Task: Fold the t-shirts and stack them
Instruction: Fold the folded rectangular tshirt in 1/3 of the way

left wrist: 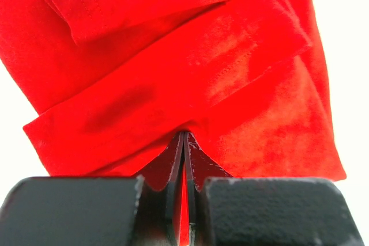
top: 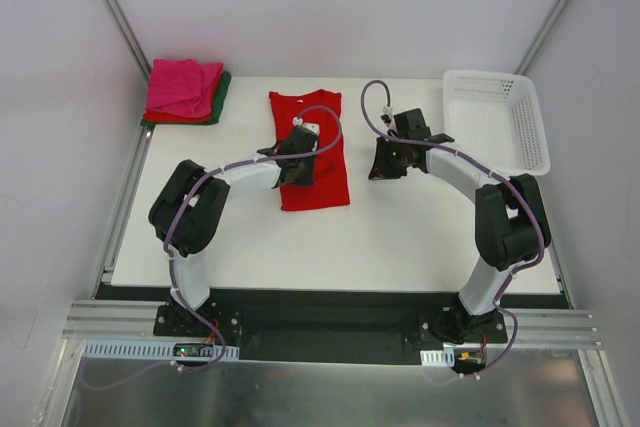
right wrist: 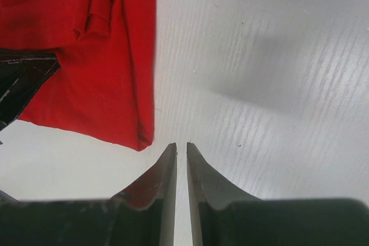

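A bright red t-shirt [top: 322,162] lies in a long folded strip in the middle of the white table. My left gripper [top: 298,159] is over its left half. In the left wrist view the left gripper [left wrist: 184,136] is shut on a pinch of the red t-shirt [left wrist: 173,73], with cloth showing between the jaws. My right gripper [top: 385,162] hovers just right of the shirt. In the right wrist view it [right wrist: 181,147] is shut and empty above bare table, with the shirt's edge [right wrist: 92,67] to its left. A folded stack [top: 185,90] at the back left has a magenta pink shirt on top, red under it and dark green at the bottom.
A white plastic lattice basket [top: 497,119] stands at the back right corner of the table. Metal frame posts rise at the back left and back right. The table's near edge borders a black rail that holds both arm bases.
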`<state>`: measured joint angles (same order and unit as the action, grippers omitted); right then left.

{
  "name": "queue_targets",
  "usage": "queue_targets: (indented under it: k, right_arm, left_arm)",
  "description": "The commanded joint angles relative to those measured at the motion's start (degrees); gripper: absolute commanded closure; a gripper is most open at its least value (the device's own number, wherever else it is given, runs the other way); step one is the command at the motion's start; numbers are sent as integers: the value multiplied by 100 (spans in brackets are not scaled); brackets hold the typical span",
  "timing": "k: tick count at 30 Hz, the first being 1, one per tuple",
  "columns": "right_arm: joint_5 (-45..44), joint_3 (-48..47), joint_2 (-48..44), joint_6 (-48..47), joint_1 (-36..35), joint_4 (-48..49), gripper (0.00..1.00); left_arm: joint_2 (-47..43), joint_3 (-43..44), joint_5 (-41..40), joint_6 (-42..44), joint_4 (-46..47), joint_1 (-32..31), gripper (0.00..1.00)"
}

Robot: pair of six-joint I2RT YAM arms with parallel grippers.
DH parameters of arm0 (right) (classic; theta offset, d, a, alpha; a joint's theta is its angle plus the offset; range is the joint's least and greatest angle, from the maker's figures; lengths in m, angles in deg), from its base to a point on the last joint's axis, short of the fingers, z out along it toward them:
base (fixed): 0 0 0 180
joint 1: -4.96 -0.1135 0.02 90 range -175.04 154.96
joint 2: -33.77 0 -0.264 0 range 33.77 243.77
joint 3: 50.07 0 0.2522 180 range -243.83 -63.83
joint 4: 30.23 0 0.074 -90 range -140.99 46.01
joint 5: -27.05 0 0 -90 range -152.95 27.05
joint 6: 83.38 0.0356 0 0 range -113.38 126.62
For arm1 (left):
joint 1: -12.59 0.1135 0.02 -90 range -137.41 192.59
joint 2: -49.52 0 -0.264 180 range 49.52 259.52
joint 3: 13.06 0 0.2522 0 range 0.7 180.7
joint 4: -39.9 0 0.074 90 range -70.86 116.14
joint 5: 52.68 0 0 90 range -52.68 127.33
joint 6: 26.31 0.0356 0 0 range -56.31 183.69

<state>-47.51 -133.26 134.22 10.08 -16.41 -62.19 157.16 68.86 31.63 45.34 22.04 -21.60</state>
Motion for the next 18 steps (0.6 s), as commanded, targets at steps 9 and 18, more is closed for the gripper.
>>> queue_targets:
  k: [9, 18]
  right_arm:
    - [64, 44, -25, -4, 115, 185, 85]
    - [108, 61, 45, -4, 141, 194, 85]
  left_arm:
    - [451, 645, -626, 543, 93, -17, 100]
    - [732, 1138, -837, 806, 50, 167, 100]
